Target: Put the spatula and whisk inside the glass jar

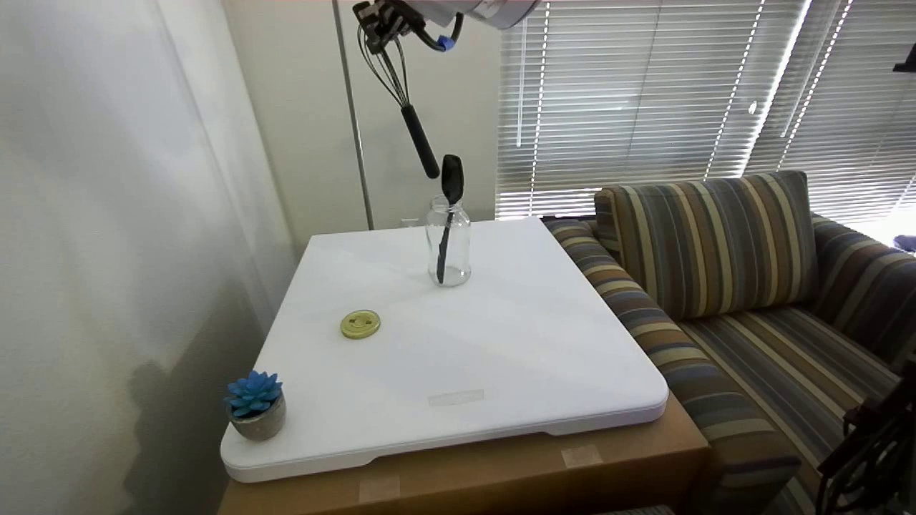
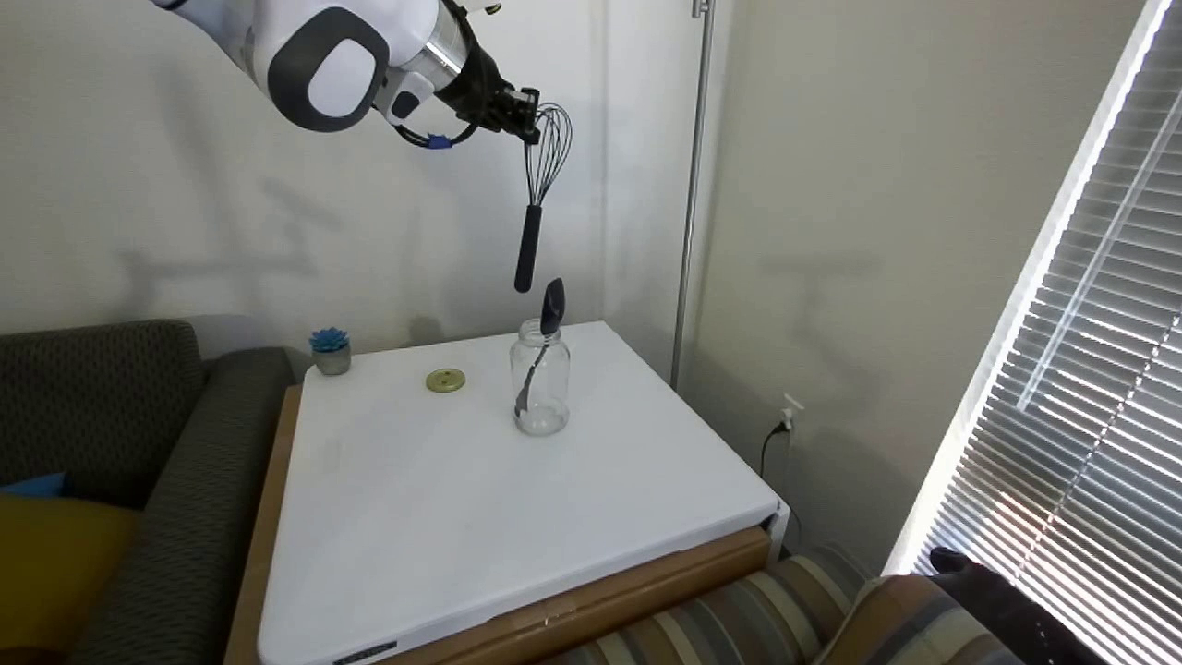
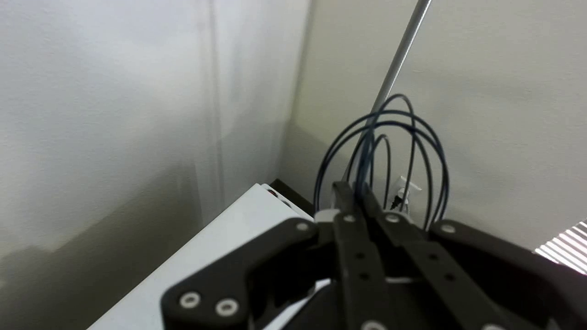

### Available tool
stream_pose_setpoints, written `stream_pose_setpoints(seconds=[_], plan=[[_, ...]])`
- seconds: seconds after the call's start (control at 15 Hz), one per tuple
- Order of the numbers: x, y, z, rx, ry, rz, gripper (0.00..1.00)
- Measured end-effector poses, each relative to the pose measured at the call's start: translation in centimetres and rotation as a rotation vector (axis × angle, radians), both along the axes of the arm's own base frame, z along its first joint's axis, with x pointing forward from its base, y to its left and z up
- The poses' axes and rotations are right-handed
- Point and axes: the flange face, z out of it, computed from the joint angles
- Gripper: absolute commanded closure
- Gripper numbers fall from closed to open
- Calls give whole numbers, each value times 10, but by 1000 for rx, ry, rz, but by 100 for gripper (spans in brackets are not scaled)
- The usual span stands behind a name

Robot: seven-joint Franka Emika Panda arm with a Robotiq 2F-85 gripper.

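Gripping whisk [image 2: 532, 217] by wire head, tool [image 3: 356, 196] holds it tilted, handle down, higher than glass jar [image 1: 459, 243]. Spatula [image 1: 452, 190] leans inside jar on worktop [image 1: 501, 329]: that half looks done. Left, seemingly: aligning whisk, lowering, releasing.

Blk gripper [image 2: 532, 115], plain wht tabletop [image 1: 515, 336] below it, stripes farther off.

At its tips: whisk [image 2: 533, 210] w/ dk wires, blk handle. Lower: all-blk spatula [image 1: 452, 186], clear glass jar [image 1: 460, 247], gold-ish disc [image 1: 360, 324]. Lower + well apart from it: blue succulent [image 1: 254, 392] in gry pot [image 1: 262, 423], armchair [image 1: 769, 357] w/ brn, tan + slate stripes, mustard-yellow cushion [image 2: 65, 577].
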Motion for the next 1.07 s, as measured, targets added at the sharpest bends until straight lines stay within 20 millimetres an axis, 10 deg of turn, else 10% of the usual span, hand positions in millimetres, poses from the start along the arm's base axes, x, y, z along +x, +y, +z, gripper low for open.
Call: stream_pose_setpoints(seconds=[0.53,1.07], plan=[[1,10,-12,32,25,27,99],[60,-36,-37,40,164,54,99]])
